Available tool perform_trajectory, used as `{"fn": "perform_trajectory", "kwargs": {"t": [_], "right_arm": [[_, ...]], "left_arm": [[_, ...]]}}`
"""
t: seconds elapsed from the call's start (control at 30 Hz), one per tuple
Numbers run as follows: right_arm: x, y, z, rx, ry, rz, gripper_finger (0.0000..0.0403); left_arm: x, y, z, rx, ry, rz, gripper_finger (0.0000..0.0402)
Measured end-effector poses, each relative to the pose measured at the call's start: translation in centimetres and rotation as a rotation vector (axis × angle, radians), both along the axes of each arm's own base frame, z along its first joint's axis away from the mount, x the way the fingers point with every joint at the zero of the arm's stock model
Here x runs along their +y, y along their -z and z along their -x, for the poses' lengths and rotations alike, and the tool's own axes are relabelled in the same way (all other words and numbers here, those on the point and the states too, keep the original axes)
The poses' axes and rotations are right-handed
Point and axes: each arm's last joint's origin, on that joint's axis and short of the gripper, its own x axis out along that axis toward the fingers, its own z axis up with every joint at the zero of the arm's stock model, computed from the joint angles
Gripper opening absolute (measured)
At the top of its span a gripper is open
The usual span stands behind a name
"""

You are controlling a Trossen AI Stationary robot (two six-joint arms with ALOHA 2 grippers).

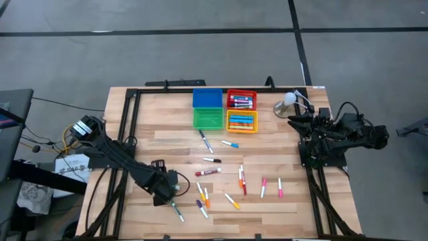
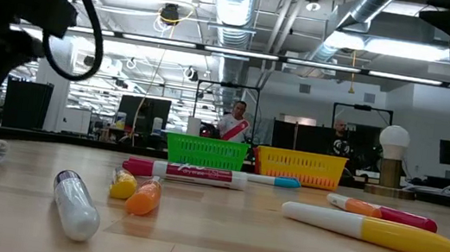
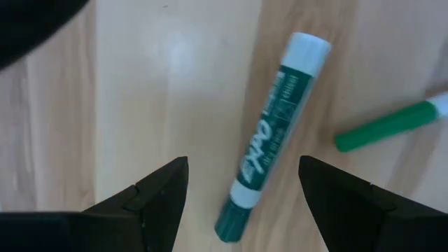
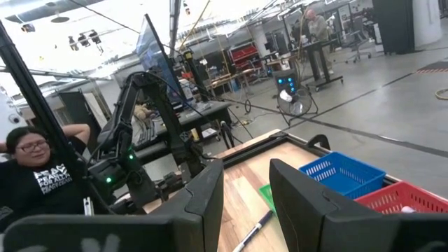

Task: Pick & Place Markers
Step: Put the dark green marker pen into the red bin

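Several markers (image 1: 241,177) lie scattered flat on the wooden table's near half. My left gripper (image 1: 168,196) hovers near the table's near left part, open, above a green-barrelled marker with white ends (image 3: 269,140). In the left wrist view my left gripper (image 3: 243,185) has a finger on either side of that marker without touching it. A second green marker (image 3: 388,126) lies close by. My right gripper (image 1: 298,123) waits open over the table's right side, and in its own wrist view my right gripper (image 4: 245,185) faces the bins.
Four bins stand at the table's far middle: blue (image 1: 207,98), red (image 1: 241,100) and yellow (image 1: 242,121) with markers inside, and green (image 1: 208,118). A white ball-topped stand (image 1: 289,100) sits right of them. People show in the room beyond (image 4: 35,175).
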Motion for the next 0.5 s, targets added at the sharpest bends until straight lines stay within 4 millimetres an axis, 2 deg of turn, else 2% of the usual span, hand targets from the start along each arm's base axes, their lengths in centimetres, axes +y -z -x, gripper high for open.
{"fn": "perform_trajectory", "kwargs": {"t": [0.27,0.5], "right_arm": [[0.0,0.0,0.0,0.0,0.0,0.0,0.0107],[0.0,0.0,0.0,-0.006,-0.002,-0.025,0.0107]], "left_arm": [[0.1,1.2,-0.4,-0.039,0.033,0.095,0.0271],[0.6,2.2,0.4,-0.001,0.028,0.102,0.0271]]}}
